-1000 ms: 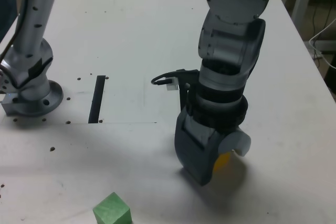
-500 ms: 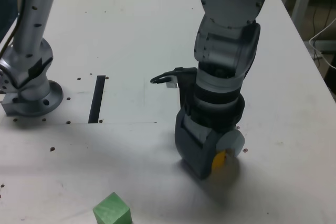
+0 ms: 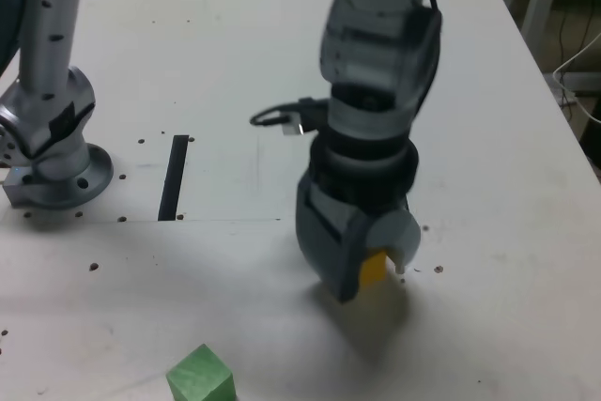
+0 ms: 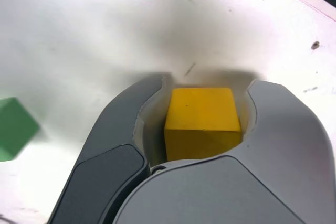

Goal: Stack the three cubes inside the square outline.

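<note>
- Pointing steeply down at the table (image 3: 526, 138), the arm ends in a gripper (image 3: 374, 268) clamped on the yellow cube (image 4: 202, 121).
- The green cube (image 3: 200, 377) sits at the gripper's eight o'clock in the exterior view.

**No readable markings in my feeds**

I can find no text, label, brand, number or sign in either view. The yellow cube (image 4: 202, 121) faces me blank, the green cube (image 3: 200, 376) is plain too, and the table (image 3: 235, 35) carries only a bare black strip (image 3: 174, 177).
</note>
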`<action>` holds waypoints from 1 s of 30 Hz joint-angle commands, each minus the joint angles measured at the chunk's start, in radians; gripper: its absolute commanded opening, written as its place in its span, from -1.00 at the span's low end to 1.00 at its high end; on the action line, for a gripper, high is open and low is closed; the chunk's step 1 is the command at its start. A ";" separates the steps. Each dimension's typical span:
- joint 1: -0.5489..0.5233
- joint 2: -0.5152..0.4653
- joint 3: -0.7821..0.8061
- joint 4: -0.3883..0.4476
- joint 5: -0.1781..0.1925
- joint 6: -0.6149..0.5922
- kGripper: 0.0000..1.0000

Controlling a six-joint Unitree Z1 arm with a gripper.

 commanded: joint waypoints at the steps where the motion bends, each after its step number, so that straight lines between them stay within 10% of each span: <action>1: -0.001 -0.034 0.008 0.013 0.013 0.015 -0.30; 9: 0.025 -0.149 0.046 0.031 0.092 0.233 -0.30; 30: 0.210 -0.176 0.033 0.147 0.091 0.746 -0.30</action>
